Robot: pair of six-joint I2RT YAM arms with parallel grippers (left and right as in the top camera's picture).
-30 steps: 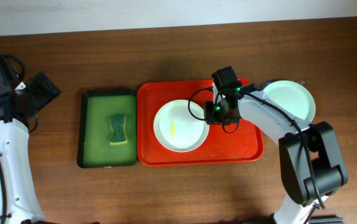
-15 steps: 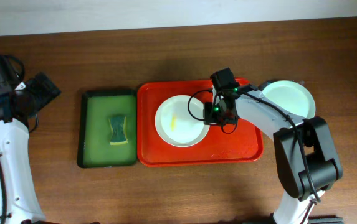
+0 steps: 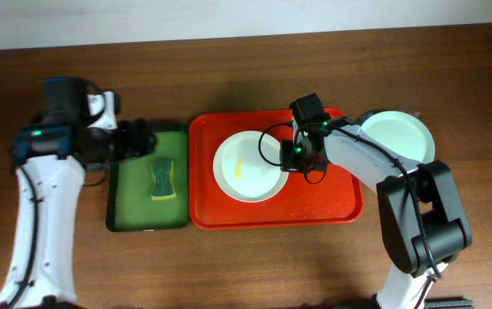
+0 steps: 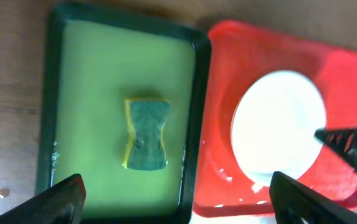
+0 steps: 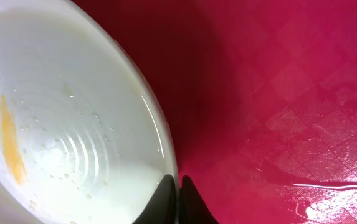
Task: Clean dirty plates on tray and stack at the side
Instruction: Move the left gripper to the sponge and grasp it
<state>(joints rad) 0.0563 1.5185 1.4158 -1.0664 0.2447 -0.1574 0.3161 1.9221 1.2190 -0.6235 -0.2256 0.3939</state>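
Observation:
A white plate (image 3: pixel 247 169) with a yellow smear (image 3: pixel 238 173) lies on the red tray (image 3: pixel 331 202). My right gripper (image 3: pixel 290 159) is shut on its right rim; the right wrist view shows the fingertips (image 5: pixel 173 183) pinching the rim of the plate (image 5: pixel 60 124), the smear (image 5: pixel 10 137) at the left. A pale blue-green plate (image 3: pixel 397 137) rests on the table right of the tray; whether another lies under it I cannot tell. My left gripper (image 3: pixel 136 140) is open and empty above the green tray (image 3: pixel 134 202). The left wrist view shows its gripper (image 4: pixel 178 190) spread wide above the sponge (image 4: pixel 146 134).
The green tray (image 4: pixel 91 74) with the sponge (image 3: pixel 162 178) stands close against the red tray's left rim (image 4: pixel 210 93). Water drops lie on the red tray (image 5: pixel 278 93). The right arm reaches across the tray's right half.
My left arm has swung in from the far left to above the green tray. The white plate has shifted slightly towards the tray's far side.

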